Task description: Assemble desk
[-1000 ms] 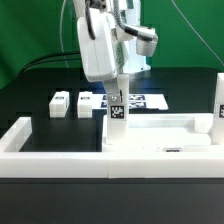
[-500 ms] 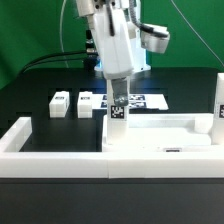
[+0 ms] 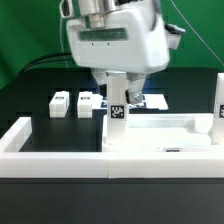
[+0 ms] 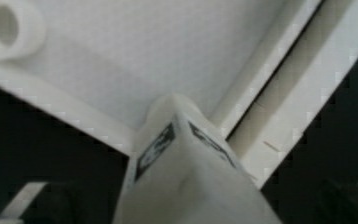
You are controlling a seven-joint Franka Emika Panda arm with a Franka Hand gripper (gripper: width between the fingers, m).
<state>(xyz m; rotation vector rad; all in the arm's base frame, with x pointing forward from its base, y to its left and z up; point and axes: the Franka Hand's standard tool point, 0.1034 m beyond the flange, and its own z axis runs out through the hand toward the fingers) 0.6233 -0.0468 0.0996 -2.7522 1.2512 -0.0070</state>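
Note:
The white tabletop (image 3: 170, 131) lies rim up against the border wall. One tagged white leg post (image 3: 117, 112) stands upright at its corner on the exterior view's left. My gripper (image 3: 119, 95) hangs directly over that post, fingers straddling its upper end. In the wrist view the leg post (image 4: 186, 170) rises between the dark fingers (image 4: 19, 203), with a gap on each side, so the gripper is open and holds nothing. The tabletop (image 4: 140, 70) with a round screw hole (image 4: 2, 30) lies below.
Two loose leg posts (image 3: 60, 104) (image 3: 87, 102) lie on the black table at the exterior view's left. Another leg post (image 3: 218, 104) stands at the right edge. The marker board (image 3: 152, 101) lies behind the tabletop. A low white border wall (image 3: 60, 160) runs along the front.
The jaws have spread apart and released the upright leg post. The hand has turned about the post, now showing its broad face. The post stays standing in the corner.

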